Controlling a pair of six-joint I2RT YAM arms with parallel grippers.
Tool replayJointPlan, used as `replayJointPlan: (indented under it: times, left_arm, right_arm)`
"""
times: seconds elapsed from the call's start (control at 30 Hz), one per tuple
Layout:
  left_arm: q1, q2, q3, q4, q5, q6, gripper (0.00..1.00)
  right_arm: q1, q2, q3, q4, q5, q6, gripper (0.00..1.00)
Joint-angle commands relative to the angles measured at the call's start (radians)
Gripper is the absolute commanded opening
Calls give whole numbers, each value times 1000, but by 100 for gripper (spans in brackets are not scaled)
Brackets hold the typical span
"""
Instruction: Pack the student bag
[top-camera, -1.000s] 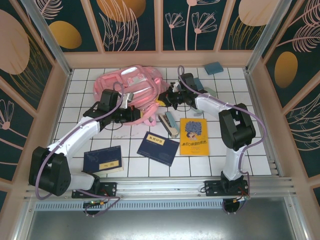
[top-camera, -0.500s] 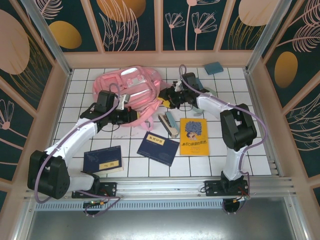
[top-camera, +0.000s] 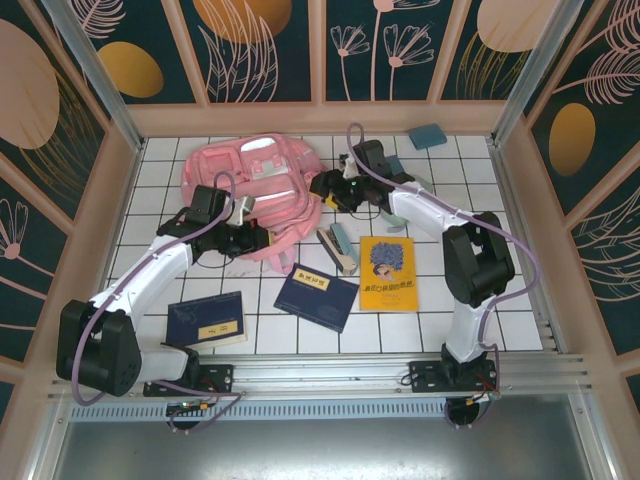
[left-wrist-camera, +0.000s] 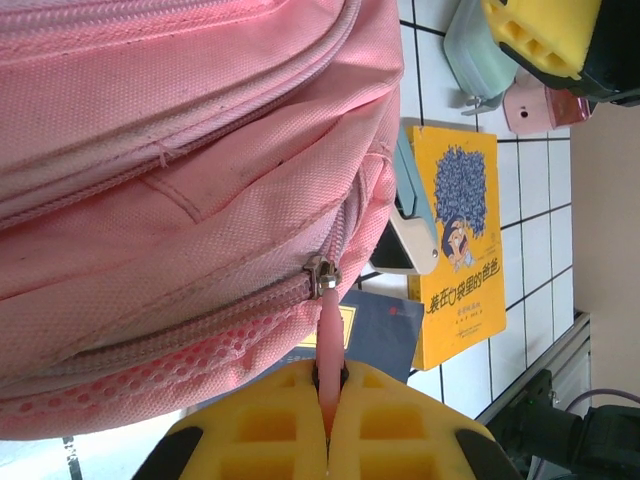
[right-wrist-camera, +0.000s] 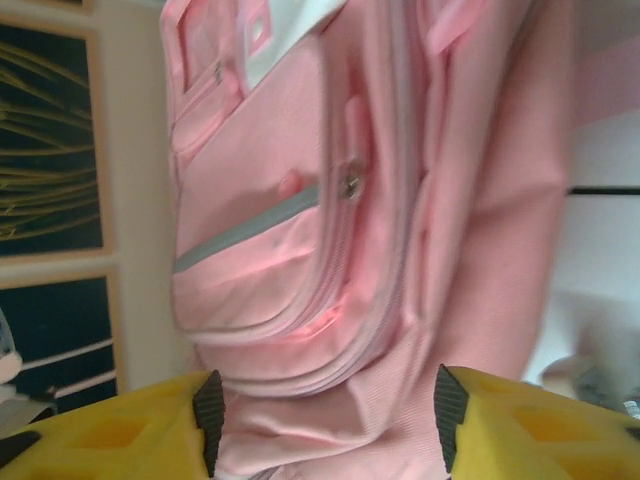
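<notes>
The student bag (top-camera: 250, 180) is a large pink backpack lying at the back of the tiled table. My left gripper (top-camera: 262, 241) is at its near edge, shut on a pink zipper pull (left-wrist-camera: 328, 335) that hangs from a metal slider (left-wrist-camera: 322, 275); the left gripper (left-wrist-camera: 330, 385) pinches the pull between its yellow fingers. My right gripper (top-camera: 326, 187) is at the bag's right side. In the right wrist view the right gripper (right-wrist-camera: 328, 420) is open, with loose pink fabric of the bag (right-wrist-camera: 300, 230) lying between its pads (right-wrist-camera: 208, 420).
A yellow book (top-camera: 388, 272), a dark blue book (top-camera: 316, 296) and another blue book (top-camera: 206, 320) lie on the near tiles. A pale, teal-topped stapler (top-camera: 337, 247) lies by the bag. A teal block (top-camera: 428, 135) sits at the back right. Walls close in three sides.
My right gripper has opened and is now closing on the bag's fabric. The bag has slumped flatter and leftward. My left gripper has drawn the zipper pull a little toward the near left.
</notes>
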Motion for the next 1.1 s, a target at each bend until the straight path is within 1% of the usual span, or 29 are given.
replayJointPlan:
  times: [0.0, 0.07, 0.23, 0.37, 0.53, 0.6, 0.77, 0.9, 1.07]
  left_arm:
    - [-4, -10, -12, -10, 38, 31, 0]
    - [-3, -15, -19, -12, 37, 34, 0]
    - [-3, -25, -18, -16, 24, 34, 0]
    - [-3, -17, -10, -14, 22, 34, 0]
    - [-4, -15, 6, -25, 12, 42, 0]
    - [-3, -16, 12, -33, 9, 46, 0]
    - [-3, -20, 16, -40, 5, 49, 0]
    - [-3, -22, 13, -37, 5, 46, 0]
    - [-5, -17, 15, -26, 22, 43, 0]
  right_arm:
    - [33, 51, 28, 40, -90, 82, 51]
    - [69, 82, 65, -5, -70, 66, 51]
    - [79, 115, 54, -9, -64, 78, 55]
    - [80, 106, 26, -7, -54, 80, 59]
    - [78, 58, 0, -45, 23, 37, 59]
    - [70, 40, -20, -43, 34, 34, 60]
    - [56, 30, -56, -22, 34, 39, 59]
    - [59, 50, -62, 2, 21, 51, 59]
    - [79, 101, -18, 39, -19, 75, 58]
